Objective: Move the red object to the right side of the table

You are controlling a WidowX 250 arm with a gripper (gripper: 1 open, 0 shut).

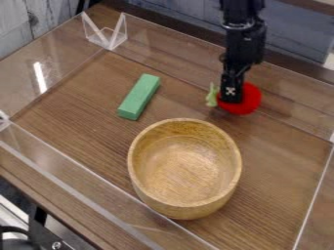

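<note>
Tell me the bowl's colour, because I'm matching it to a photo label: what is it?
The bowl is light tan, seen best in the camera view.

A small, round, bright-red toy fruit (244, 100) with a green leaf on its left side sits at the pincer (232, 96), beyond the wooden bowl (185, 168) and to the right of the green block (139, 98) in the camera view. The brown wood-grain surface (78, 127), edged by low clear walls, spreads beneath it, its planks running diagonally.
</note>
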